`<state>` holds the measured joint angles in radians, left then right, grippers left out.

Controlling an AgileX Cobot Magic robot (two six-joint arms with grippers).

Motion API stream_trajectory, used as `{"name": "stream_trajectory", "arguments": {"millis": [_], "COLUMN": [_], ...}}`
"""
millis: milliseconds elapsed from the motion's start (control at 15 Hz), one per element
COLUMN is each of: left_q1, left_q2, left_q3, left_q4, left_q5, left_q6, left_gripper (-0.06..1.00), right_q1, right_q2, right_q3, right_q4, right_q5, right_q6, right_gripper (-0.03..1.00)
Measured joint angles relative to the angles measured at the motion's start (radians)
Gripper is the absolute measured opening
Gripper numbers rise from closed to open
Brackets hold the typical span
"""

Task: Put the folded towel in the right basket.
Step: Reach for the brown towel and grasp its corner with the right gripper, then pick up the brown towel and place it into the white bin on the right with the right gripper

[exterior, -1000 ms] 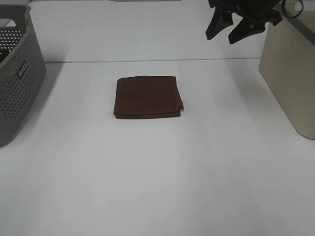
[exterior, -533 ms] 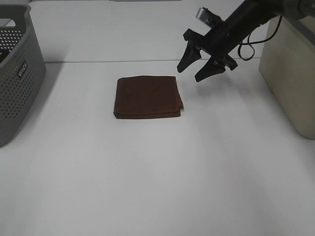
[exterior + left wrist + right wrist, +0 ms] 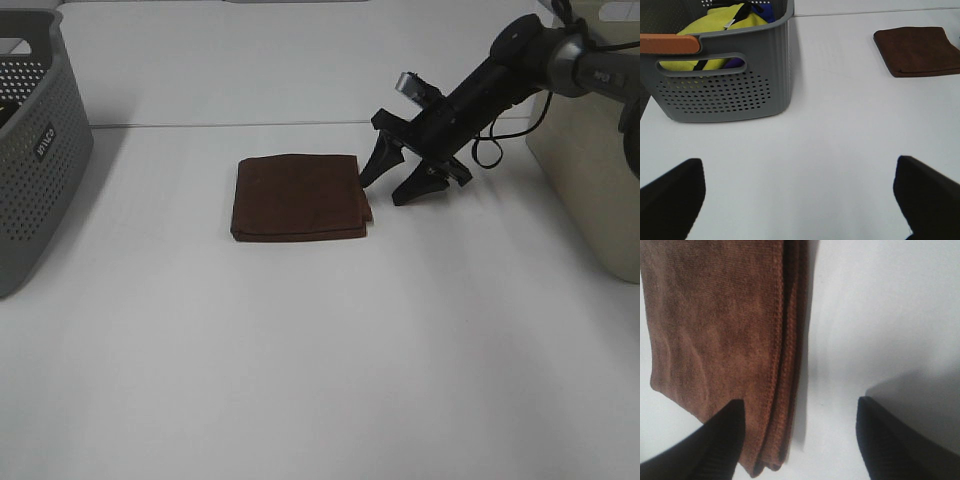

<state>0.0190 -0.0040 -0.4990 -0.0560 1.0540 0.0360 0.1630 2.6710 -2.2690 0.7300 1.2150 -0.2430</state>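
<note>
My right hand [image 3: 388, 188] is spread wide and empty, low at the right edge of the folded brown towel [image 3: 298, 196], one finger over the cloth. The towel lies flat on the table [image 3: 320, 350], well apart from the beige basket [image 3: 590, 170]. My left hand [image 3: 800, 185] hangs open, empty.

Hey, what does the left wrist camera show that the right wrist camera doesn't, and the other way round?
Only the left wrist view: the grey basket holding yellow cloth, and the open left gripper over bare table. Only the right wrist view: the folded towel close up, its stitched layered edge between the fingers of the open right gripper. Both: the folded towel lying flat on the white table.
</note>
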Motion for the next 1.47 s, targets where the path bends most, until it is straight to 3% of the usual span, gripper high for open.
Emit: {"name": "stream_trajectory", "arguments": {"millis": [267,400,600,667,1067,1467], "left_q1": [0.000,0.000,0.000,0.000,0.000,0.000], "left_q2": [0.000,0.000,0.000,0.000,0.000,0.000], "left_q3": [0.000,0.000,0.000,0.000,0.000,0.000], "left_q4": [0.000,0.000,0.000,0.000,0.000,0.000], "left_q5": [0.000,0.000,0.000,0.000,0.000,0.000], "left_q6": [0.000,0.000,0.000,0.000,0.000,0.000], "left_gripper": [0.97,0.97,0.97,0.97,0.97,0.97], "right_q1": [0.052,0.085,0.108,0.108,0.108,0.108], "right_q2": [0.026,0.028,0.045,0.046,-0.089,-0.361], "right_q3": [-0.013,-0.013,-0.013,-0.013,-0.010,-0.010], "right_q4": [0.062,0.063,0.057,0.058,-0.017,-0.334], "right_q5": [-0.011,-0.046,-0.076,-0.076,-0.061,0.002], "right_q6": [-0.003,-0.003,-0.001,-0.001,-0.003,0.055], "right_gripper": [0.62,0.56,0.12,0.08,0.08,0.08]}}
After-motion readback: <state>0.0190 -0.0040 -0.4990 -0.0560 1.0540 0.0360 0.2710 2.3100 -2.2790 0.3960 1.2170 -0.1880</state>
